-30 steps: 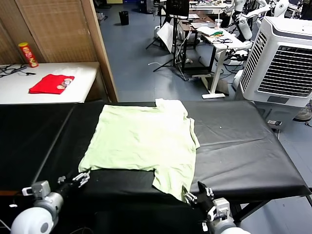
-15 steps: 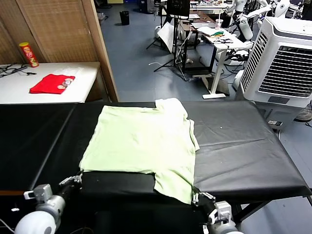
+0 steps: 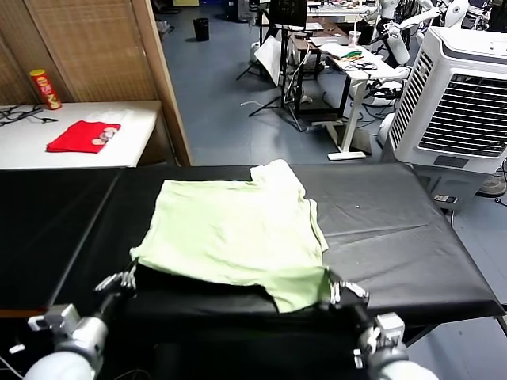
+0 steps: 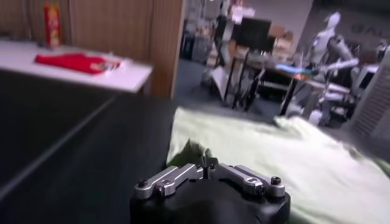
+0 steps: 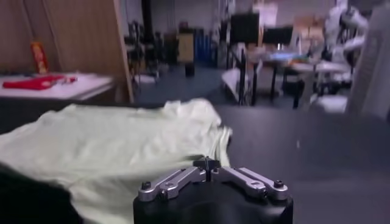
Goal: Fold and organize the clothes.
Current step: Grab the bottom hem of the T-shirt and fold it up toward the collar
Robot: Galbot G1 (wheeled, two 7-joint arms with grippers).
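From the head camera, the pale green shirt (image 3: 238, 233) lies on the black table (image 3: 396, 237), its near hem now raised and pulled farther in than a second ago. The left gripper (image 3: 127, 279), clamped on the near left corner, has risen; the right gripper (image 3: 337, 289), closed on the near right corner, has risen.

The left wrist camera shows the cloth bunched at the pinched fingers (image 4: 183, 173).

The right wrist camera shows the shirt stretching away over the table.
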